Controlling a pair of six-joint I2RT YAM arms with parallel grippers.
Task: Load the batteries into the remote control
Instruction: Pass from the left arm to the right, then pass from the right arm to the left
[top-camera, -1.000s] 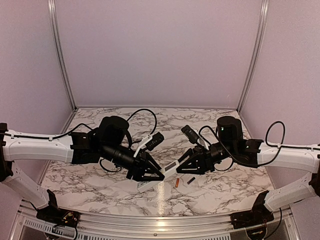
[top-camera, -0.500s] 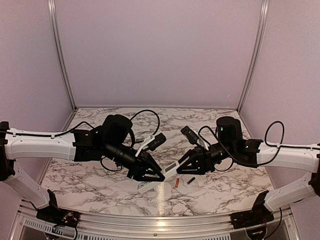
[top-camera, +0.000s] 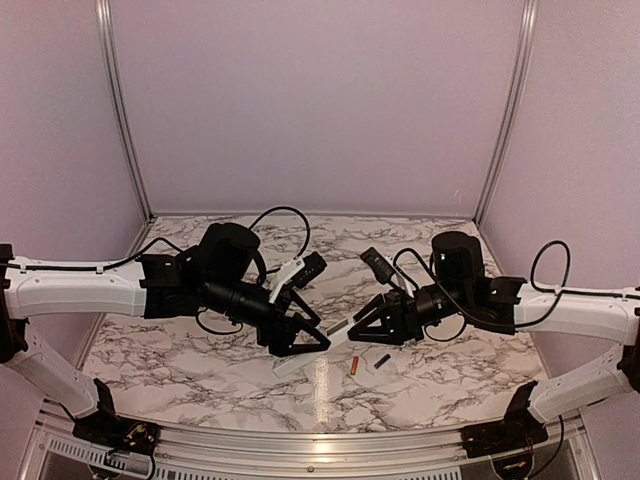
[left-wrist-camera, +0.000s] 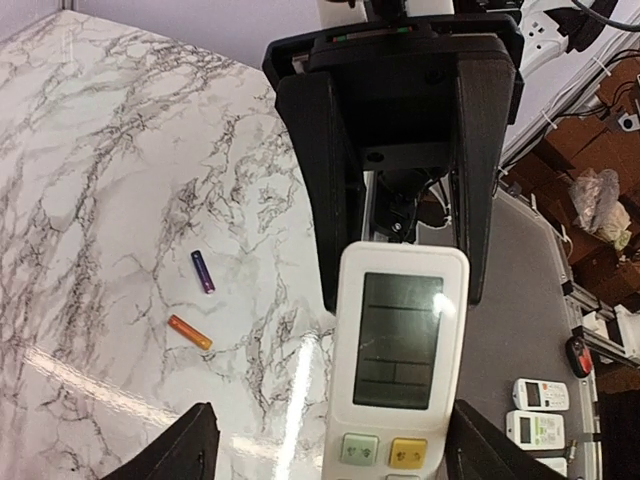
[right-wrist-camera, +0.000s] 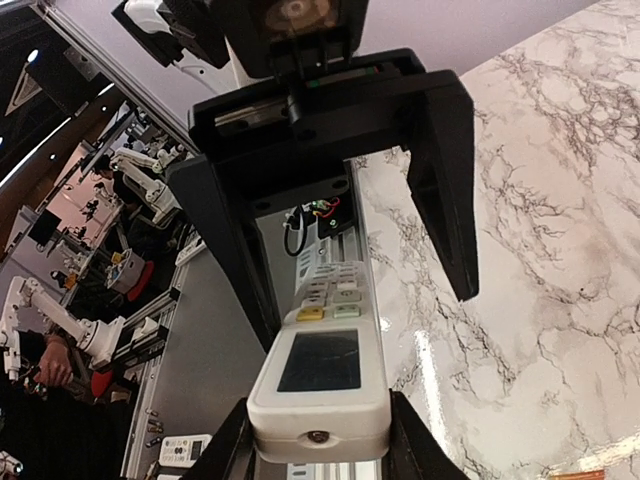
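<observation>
The white remote control (left-wrist-camera: 402, 345) hangs over the marble table between both grippers, display facing up. My right gripper (right-wrist-camera: 320, 425) is shut on its display end (right-wrist-camera: 318, 362), one finger against each long side. My left gripper (left-wrist-camera: 333, 432) stands open opposite, its fingers (left-wrist-camera: 190, 452) wide apart and off the remote's sides. From above, the left gripper (top-camera: 303, 341) and right gripper (top-camera: 362, 324) face each other with the remote (top-camera: 338, 330) tilted between them. Both batteries lie loose on the table: an orange one (left-wrist-camera: 189, 332) and a dark one (left-wrist-camera: 203, 271), also seen as orange battery (top-camera: 352, 366) and dark battery (top-camera: 382, 360).
The table's near edge is an aluminium rail (top-camera: 320, 447). Beyond it, a grey bench holds two spare remotes (left-wrist-camera: 538, 412). Lilac walls close in the back and sides. Cables loop over both wrists (top-camera: 285, 215).
My left gripper has opened and let go of the remote, which now rests only in the right gripper. Both arms have drawn slightly back from the near edge.
</observation>
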